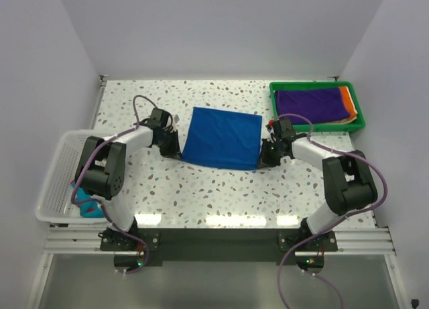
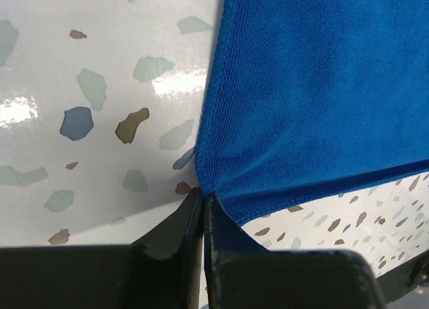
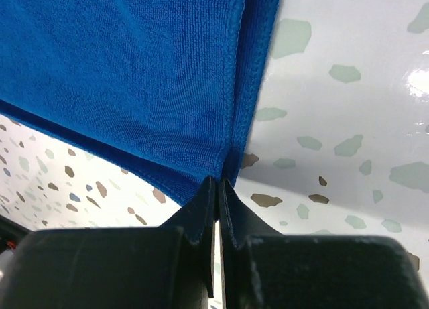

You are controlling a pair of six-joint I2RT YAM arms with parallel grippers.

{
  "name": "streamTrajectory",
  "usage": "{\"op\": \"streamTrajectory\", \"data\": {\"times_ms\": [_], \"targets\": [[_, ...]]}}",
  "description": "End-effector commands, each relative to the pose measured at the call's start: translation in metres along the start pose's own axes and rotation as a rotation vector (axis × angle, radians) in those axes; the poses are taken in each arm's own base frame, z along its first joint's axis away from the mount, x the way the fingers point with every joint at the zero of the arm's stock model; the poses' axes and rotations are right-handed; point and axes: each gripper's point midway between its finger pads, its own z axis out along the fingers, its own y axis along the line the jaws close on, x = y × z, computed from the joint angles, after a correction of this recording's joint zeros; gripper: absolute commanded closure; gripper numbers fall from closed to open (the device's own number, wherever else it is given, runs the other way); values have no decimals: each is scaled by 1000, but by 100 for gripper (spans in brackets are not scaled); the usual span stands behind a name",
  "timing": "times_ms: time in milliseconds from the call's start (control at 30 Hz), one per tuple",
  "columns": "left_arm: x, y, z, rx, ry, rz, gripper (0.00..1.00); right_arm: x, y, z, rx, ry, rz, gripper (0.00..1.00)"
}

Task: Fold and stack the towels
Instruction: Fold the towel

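Left gripper and right gripper we saw clamped on the blue towel's near corners, mid-table, fold unfinished; purple towel and orange towel lay in the tray, a patterned towel in the basket.

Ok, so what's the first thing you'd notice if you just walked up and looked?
The bright blue towel in the middle of the speckled table, with the left gripper and right gripper each pinching a near corner and holding that edge up. Next, the green tray at the far right, with a purple towel lying on an orange towel.
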Motion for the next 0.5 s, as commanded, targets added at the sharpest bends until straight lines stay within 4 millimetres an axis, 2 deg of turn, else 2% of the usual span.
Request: {"op": "streamTrajectory", "data": {"times_ms": [0,333,367,400,467], "targets": [[-22,3,-10,-35,-107,25,92,-21,-3,-7,35,-85,-37,100],[-36,-10,-29,-11,-144,34,92,-34,12,-32,13,-131,-47,100],[-41,-13,-33,-8,-150,39,92,-37,15,-35,10,-133,-51,100],[-54,-20,-42,0,-175,47,93,-52,24,-43,1,-163,-64,100],[-72,-30,-53,13,-216,51,93,-67,26,-55,30,-189,-74,100]]}}
